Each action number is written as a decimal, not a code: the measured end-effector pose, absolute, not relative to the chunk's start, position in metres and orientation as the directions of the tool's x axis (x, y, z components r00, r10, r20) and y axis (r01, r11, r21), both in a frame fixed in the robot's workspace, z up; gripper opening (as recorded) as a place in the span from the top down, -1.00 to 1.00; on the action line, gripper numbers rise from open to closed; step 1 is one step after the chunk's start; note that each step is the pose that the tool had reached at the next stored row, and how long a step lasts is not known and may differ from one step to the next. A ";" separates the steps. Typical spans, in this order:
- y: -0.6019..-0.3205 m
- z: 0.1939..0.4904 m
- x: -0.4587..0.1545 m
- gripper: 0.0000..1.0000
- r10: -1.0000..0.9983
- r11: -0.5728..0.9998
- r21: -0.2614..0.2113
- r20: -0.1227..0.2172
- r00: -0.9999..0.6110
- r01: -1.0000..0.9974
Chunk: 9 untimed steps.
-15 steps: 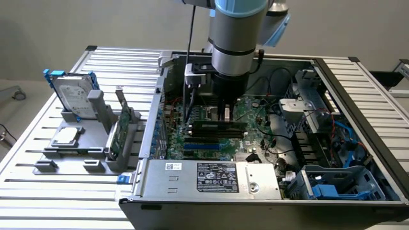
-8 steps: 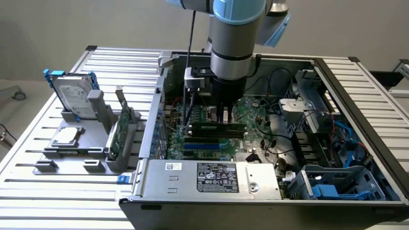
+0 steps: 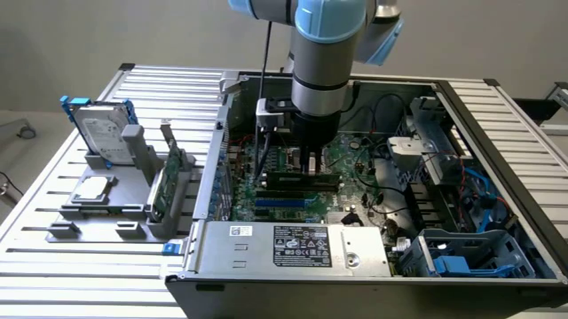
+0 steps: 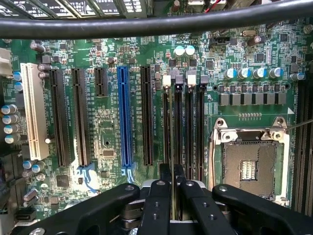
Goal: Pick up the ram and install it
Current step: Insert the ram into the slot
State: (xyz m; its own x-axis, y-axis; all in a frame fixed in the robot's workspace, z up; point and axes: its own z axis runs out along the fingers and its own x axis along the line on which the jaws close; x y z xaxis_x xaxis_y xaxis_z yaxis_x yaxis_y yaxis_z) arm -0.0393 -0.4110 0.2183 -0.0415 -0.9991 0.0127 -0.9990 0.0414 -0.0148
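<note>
The black two-fingered hand (image 3: pixel 310 163) at the end of the grey and light-blue arm (image 3: pixel 326 53) reached down into the open black computer case (image 3: pixel 497 159), its fingers (image 4: pixel 157 205) drawn close together and clamped on the top edge of the ram (image 3: pixel 302 179), a long, narrow, dark green stick of circuit board with black chips. In the exterior view the stick stood on edge directly beneath the hand, lying along the green motherboard (image 4: pixel 107 137) just above a blue slot. In the wrist view the fingers hung over the row of narrow black memory slots (image 4: pixel 188 132), with the stick's thin edge seen between them, lined up with one slot; whether it was fully seated could not be told. Beside those slots were the long blue expansion slot (image 4: pixel 123 117), several black ones, a white one, and the open metal processor socket (image 4: pixel 249 164). Outside the case, at the exterior view's left on the ribbed metal worktop (image 3: pixel 36 199), a grey holder (image 3: pixel 106 212) carried an upright silver hard drive (image 3: pixel 100 136) and a green expansion card (image 3: pixel 169 183).
</note>
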 end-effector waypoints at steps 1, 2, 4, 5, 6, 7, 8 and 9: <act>-0.411 0.218 -0.039 0.72 -0.999 0.041 -0.015 0.013 -0.042 -0.999; -0.411 0.218 -0.039 0.72 -0.999 0.041 -0.015 0.013 -0.042 -0.999; -0.411 0.218 -0.039 0.72 -0.999 0.041 -0.015 0.013 -0.042 -0.999; -0.411 0.218 -0.039 0.72 -0.999 0.041 -0.015 0.013 -0.042 -0.999; -0.411 0.218 -0.039 0.72 -0.999 0.041 -0.015 0.012 -0.042 -0.999; -0.411 0.218 -0.039 0.72 -0.999 0.041 -0.015 0.012 -0.042 -0.999; -0.411 0.218 -0.039 0.72 -0.999 0.042 -0.015 0.012 -0.042 -0.999; -0.411 0.218 -0.039 0.72 -0.999 0.042 -0.015 0.011 -0.042 -0.999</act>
State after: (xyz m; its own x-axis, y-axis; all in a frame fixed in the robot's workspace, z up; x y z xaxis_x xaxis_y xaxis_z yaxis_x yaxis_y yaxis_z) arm -0.0394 -0.4110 0.2182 -0.0419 -0.9991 0.0113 -0.9990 0.0417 -0.0148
